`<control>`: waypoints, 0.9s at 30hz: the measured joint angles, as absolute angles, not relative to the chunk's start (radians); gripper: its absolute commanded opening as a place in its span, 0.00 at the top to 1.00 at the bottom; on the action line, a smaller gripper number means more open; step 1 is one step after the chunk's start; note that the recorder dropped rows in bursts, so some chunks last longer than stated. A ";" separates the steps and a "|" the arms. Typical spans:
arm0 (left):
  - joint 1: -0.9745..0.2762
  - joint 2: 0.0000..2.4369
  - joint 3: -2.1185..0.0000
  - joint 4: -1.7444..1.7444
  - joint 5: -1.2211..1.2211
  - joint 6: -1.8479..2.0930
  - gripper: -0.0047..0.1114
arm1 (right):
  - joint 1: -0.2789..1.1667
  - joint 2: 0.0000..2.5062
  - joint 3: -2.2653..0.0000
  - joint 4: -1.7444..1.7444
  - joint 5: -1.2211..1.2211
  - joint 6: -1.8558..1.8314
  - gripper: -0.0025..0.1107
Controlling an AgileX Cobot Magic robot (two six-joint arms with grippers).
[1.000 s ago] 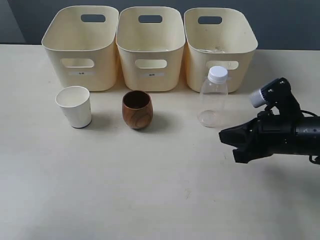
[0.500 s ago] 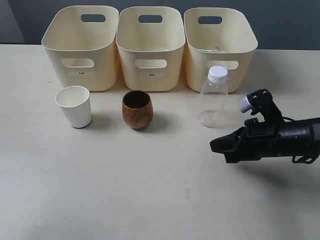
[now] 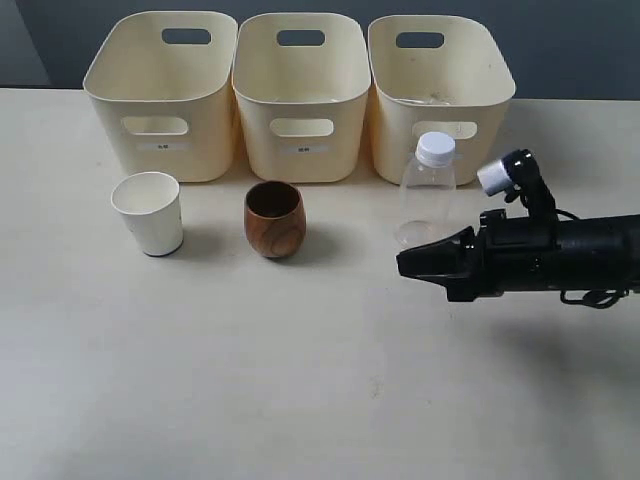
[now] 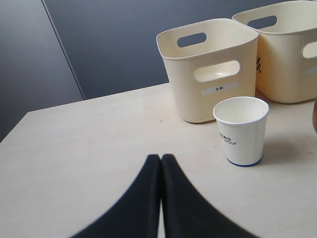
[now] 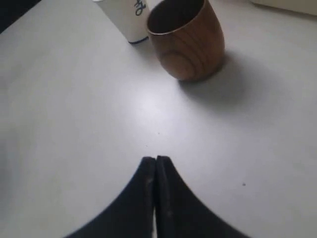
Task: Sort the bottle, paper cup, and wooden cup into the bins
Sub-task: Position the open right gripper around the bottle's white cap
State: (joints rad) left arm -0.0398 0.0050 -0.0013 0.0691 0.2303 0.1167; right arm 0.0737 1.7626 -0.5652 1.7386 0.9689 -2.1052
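Observation:
The clear bottle (image 3: 427,190) with a white cap stands upright before the right bin (image 3: 440,95). The wooden cup (image 3: 274,218) sits before the middle bin (image 3: 300,95), and the white paper cup (image 3: 149,212) before the left bin (image 3: 165,95). My right gripper (image 3: 402,264) is shut and empty, low over the table just in front of the bottle's base, pointing left toward the wooden cup (image 5: 185,39). The left gripper (image 4: 161,157) is shut and empty, with the paper cup (image 4: 241,130) ahead of it; it does not show in the exterior view.
The three cream bins stand in a row at the back of the pale table (image 3: 300,380). A dark wall lies behind them. The right arm (image 3: 560,255) stretches in from the right edge.
My right gripper has moved left and slightly toward the bins, from right of the bottle to just in front of its base. The cups, bottle and bins have not moved.

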 measured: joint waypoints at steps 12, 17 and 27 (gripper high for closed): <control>-0.040 0.005 -0.001 0.069 0.230 0.117 0.96 | 0.074 1.595 -0.590 1.739 0.723 -2.105 0.98; -0.040 0.005 -0.001 0.069 0.230 0.117 0.96 | 0.074 1.557 -0.590 1.739 0.716 -2.105 0.98; -0.040 0.005 -0.001 0.069 0.230 0.117 0.96 | 0.074 1.481 -0.590 1.739 0.586 -2.088 0.98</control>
